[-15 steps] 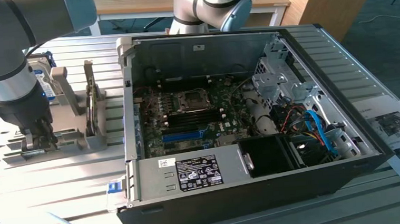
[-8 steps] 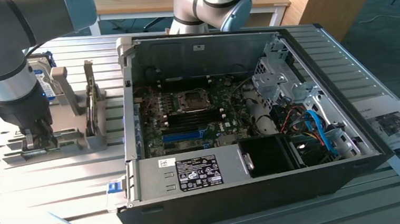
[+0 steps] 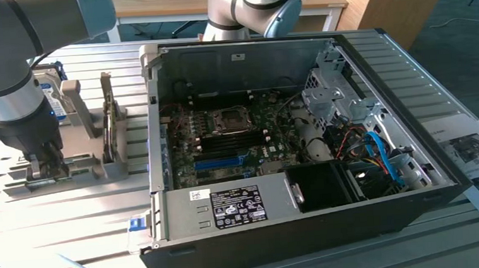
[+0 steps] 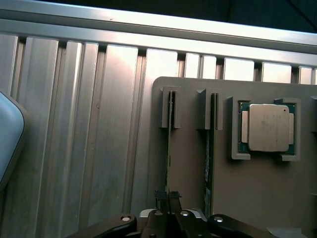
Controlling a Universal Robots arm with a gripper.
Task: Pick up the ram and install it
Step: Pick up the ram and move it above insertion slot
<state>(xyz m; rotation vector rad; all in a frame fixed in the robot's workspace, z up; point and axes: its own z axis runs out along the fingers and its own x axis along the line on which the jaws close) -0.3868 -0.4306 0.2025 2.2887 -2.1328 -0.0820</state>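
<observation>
Exterior view: my arm (image 3: 9,93) is down over the grey holder (image 3: 90,170) on the slatted counter (image 3: 76,208), at the exterior view's left. The jaws sit low on the holder, at the ram slots. The open computer case (image 3: 314,230) stands well apart toward the exterior view's right, with the motherboard (image 3: 231,134) exposed inside. Wrist view: the fingertips (image 4: 161,197) are nearly together, one on either side of the thin upper edge of the ram (image 4: 169,144), so I call the jaws closed on it. The ram stands on edge in its holder slot with its far end in the end bracket, and as far as I can tell it is not lifted. The second stick (image 4: 210,144) stands in the slot just beside it, untouched. The processor chip (image 4: 267,128) lies flat in its pocket past that. Progress, my judgement: early. The grasp looks made at the holder, but the ram has not left its slot and nothing is installed in the case yet.
</observation>
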